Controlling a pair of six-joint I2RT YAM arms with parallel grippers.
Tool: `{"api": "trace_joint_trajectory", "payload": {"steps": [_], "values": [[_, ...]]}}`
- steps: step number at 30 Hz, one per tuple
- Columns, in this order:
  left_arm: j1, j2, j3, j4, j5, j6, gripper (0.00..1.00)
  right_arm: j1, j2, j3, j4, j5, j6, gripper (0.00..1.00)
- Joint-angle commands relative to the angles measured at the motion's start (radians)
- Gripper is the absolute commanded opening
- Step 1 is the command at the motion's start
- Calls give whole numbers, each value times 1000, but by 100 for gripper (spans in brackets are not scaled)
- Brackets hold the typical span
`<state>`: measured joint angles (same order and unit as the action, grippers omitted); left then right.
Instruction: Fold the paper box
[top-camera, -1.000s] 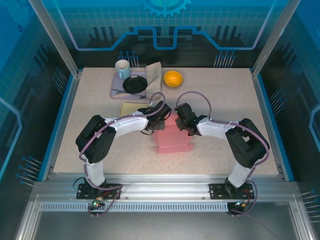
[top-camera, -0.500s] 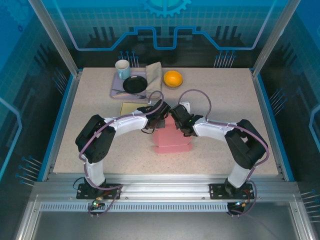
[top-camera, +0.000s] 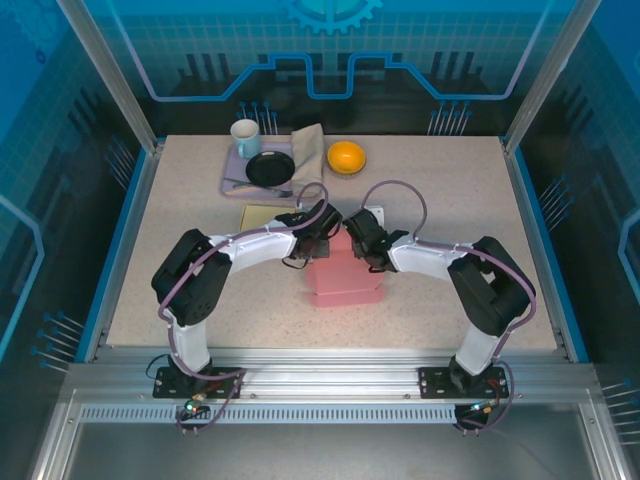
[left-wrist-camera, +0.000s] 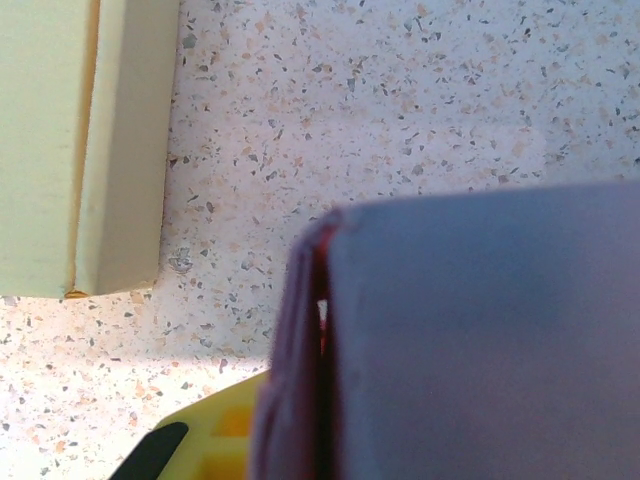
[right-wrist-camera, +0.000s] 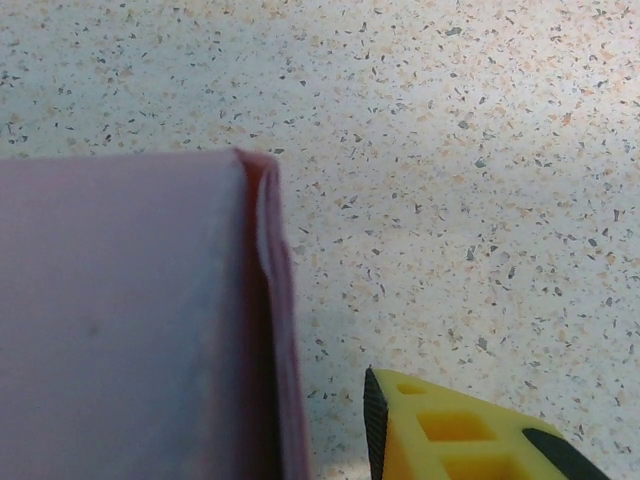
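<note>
Pink paper box (top-camera: 345, 278), standing at the middle of the speckled counter (top-camera: 450, 200), its far upper edge reached by both arms from either side. Left fingers (left-wrist-camera: 230, 435): closed tight on the box's upright wall, seen in the left wrist view pressed against the pink panel. Right fingers (right-wrist-camera: 470, 430): slightly parted, the visible one standing just clear of the box's wall edge with bare counter between them; its partner is hidden behind the panel. Pale yellow flat piece (top-camera: 262, 214): lying on the counter just beyond and left of the box, apart from it. Far left: lavender tray (top-camera: 232, 182) bearing a white mug (top-camera: 245, 138), black plate (top-camera: 270, 168) and beige cloth (top-camera: 308, 150); orange bowl (top-camera: 346, 157) just beside the tray.
</note>
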<state>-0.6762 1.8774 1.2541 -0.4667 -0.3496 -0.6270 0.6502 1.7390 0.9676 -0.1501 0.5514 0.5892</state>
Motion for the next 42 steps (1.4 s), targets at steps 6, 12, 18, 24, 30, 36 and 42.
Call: {"api": "trace_joint_trajectory", "payload": {"steps": [6, 12, 18, 24, 30, 36, 42], "values": [[14, -3, 20, -38, -38, -36, 0, -35, 37, 6, -154, 180, 37, 14], [14, 2, 17, -37, -34, -51, 0, -21, 46, 11, -190, 234, 81, 9], [15, 7, 21, -38, -34, -56, 0, -14, 45, 12, -170, 198, 90, 14], [17, 14, 15, -42, -39, -54, 0, -63, -50, -72, -3, -75, 37, 40], [21, 19, 8, -38, -45, -54, 0, -109, -156, -133, 70, -304, -45, 58], [27, 26, 14, -36, -49, -51, 0, -113, -266, -136, 27, -469, -138, 61], [27, 28, 13, -19, -57, -39, 0, -136, -358, -95, -76, -530, -180, 62]]}}
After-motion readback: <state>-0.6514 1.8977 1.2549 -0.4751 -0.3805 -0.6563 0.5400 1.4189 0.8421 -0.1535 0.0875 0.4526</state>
